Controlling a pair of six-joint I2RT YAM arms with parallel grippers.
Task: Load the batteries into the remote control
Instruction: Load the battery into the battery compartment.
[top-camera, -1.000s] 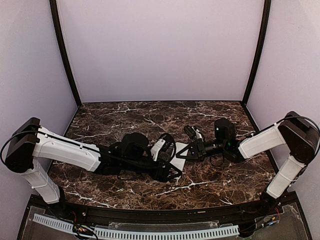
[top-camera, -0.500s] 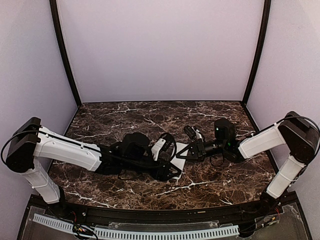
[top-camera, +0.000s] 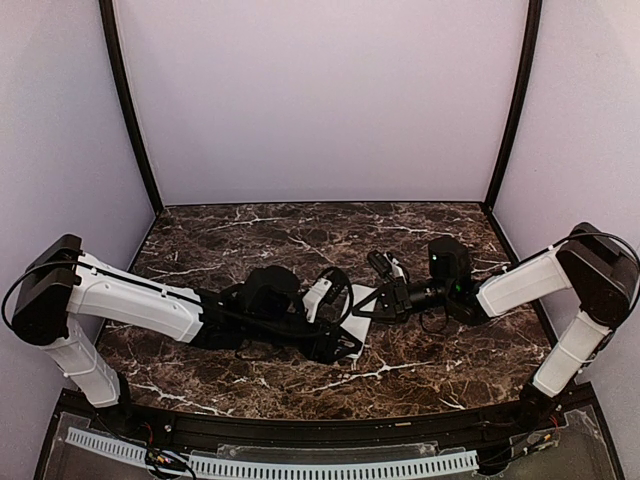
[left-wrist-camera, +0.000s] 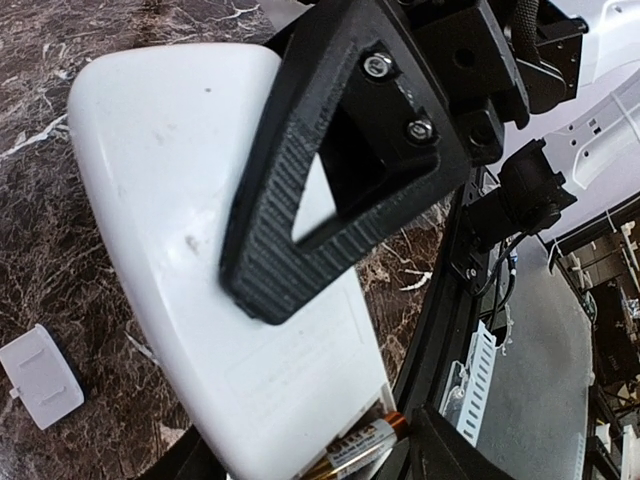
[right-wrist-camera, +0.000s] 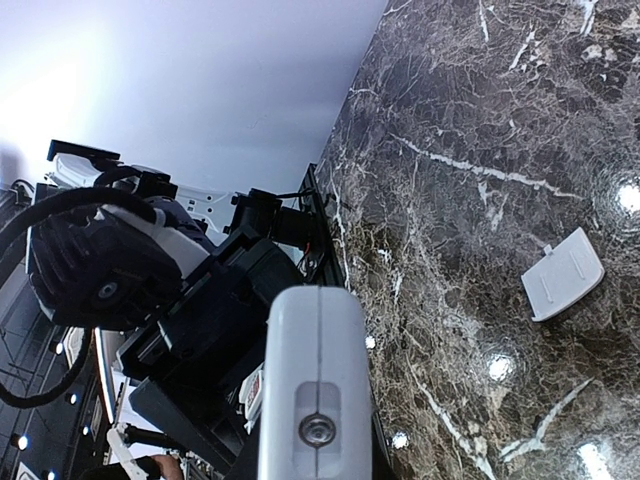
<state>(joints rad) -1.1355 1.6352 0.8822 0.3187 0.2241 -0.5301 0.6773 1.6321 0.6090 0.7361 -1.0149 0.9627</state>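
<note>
The white remote control (left-wrist-camera: 180, 200) is held off the table, plain back facing the left wrist camera; its end faces the right wrist camera (right-wrist-camera: 315, 350). My right gripper (top-camera: 372, 303) is shut on the remote, with one black finger (left-wrist-camera: 300, 210) lying across its back. A battery (left-wrist-camera: 365, 445), dark with a copper end, lies along the remote's open near end, between the fingers of my left gripper (left-wrist-camera: 320, 470). Its copper end touches the right finger. In the top view the left gripper (top-camera: 345, 348) sits just below the remote (top-camera: 357, 310).
The small white flat cover (left-wrist-camera: 40, 372) lies on the marble table beside the remote and also shows in the right wrist view (right-wrist-camera: 563, 275). The table's black front rail (left-wrist-camera: 450, 300) runs in front of the grippers.
</note>
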